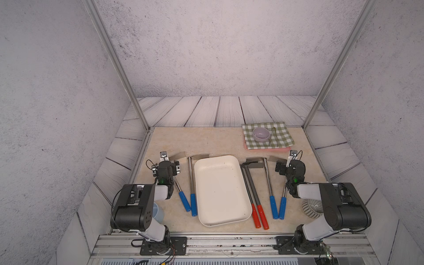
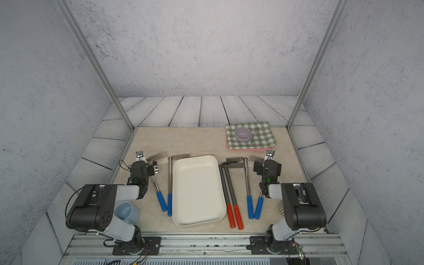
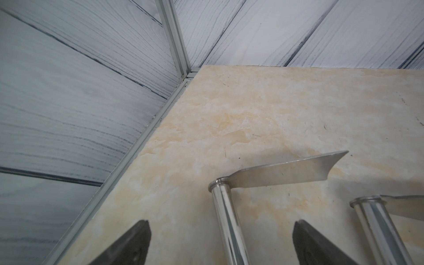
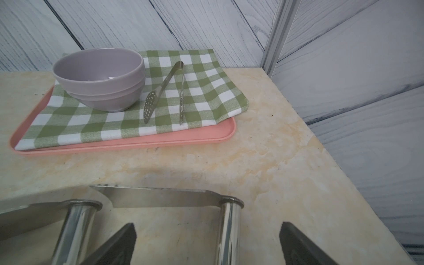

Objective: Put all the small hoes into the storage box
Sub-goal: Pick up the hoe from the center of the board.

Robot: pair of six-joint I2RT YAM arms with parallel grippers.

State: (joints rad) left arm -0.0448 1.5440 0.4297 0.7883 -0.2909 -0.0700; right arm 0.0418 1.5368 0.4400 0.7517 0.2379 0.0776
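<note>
6 hoes (image 1: 262,216) flat on table (image 1: 206,142) flanking storage box (image 1: 221,190); none inside. Left gripper (image 3: 221,223) over left outer hoe (image 1: 184,202), right gripper (image 4: 207,224) over right outer hoe (image 1: 282,207); jaws apart, unclamped. Likely rigid, slick, head-heavy: clamp mid-shaft.

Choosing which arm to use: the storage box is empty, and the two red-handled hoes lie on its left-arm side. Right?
No. The storage box is empty, but the two red-handled hoes lie on its right-arm side, as both top views show.
</note>
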